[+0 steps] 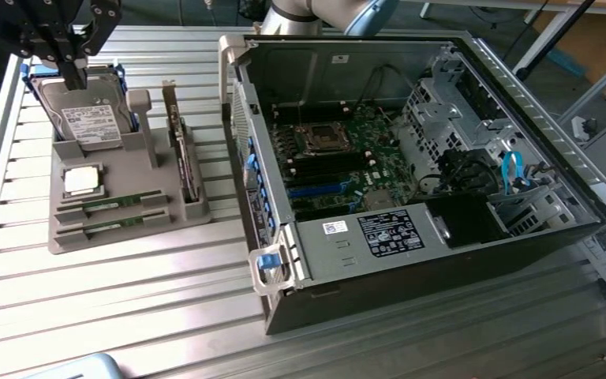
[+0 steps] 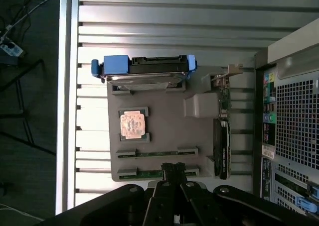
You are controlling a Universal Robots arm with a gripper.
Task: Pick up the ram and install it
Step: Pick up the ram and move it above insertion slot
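- Two green sticks lie side by side in slots at the lower end of the grey tray (image 1: pixel 124 237), at the exterior view's left: the inner ram (image 1: pixel 111 203) next to the CPU (image 1: pixel 82 180), and the outer ram (image 1: pixel 114 224) along the tray's edge.
- Both sit flat in the tray, apart from each other, neither one lifted.
- Gripper (image 1: pixel 72 75) hangs at the upper left of the exterior view, in front of the drive (image 1: pixel 92 118) and well apart from both rams.
- Jaws are pressed together with nothing between them.
- Wrist view: the joined tips of the gripper (image 2: pixel 173 167) line up over the middle of the outer ram (image 2: pixel 147 174); the inner ram (image 2: pixel 157 153) lies just beyond, then the CPU, then the drive.
- Card (image 1: pixel 182 158) stands on edge along the tray's right side.
- Open case (image 1: pixel 387 260) lies on the table (image 1: pixel 124 316), filling the exterior view's right.
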